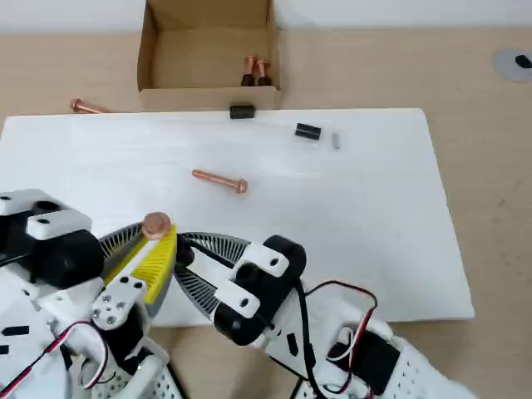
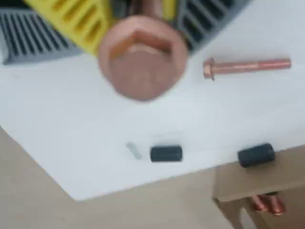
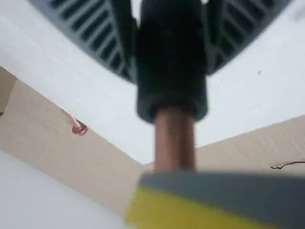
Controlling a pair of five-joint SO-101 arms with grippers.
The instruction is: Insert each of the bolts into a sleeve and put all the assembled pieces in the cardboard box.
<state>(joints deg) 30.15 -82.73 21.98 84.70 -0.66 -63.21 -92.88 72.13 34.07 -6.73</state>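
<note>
My left gripper [image 1: 158,239], with one yellow finger [image 1: 154,262], is shut on a copper bolt [image 1: 156,224] near the mat's front left; its hex head [image 2: 143,57] faces the left wrist camera. My right gripper [image 3: 171,43] is shut on a black sleeve [image 3: 171,81], and the bolt's shaft [image 3: 174,140] runs into the sleeve's end. The two grippers meet tip to tip [image 1: 184,249]. A loose bolt [image 1: 220,179] lies mid-mat. Another bolt [image 1: 87,106] lies on the bare table at the left. Two loose sleeves [image 1: 242,111] [image 1: 307,130] lie near the cardboard box [image 1: 150,50].
The box stands at the back, open, with two assembled pieces [image 1: 256,71] in its right front corner. A white mat [image 1: 374,216] covers most of the wooden table. A small grey piece [image 1: 336,140] lies beside the right sleeve.
</note>
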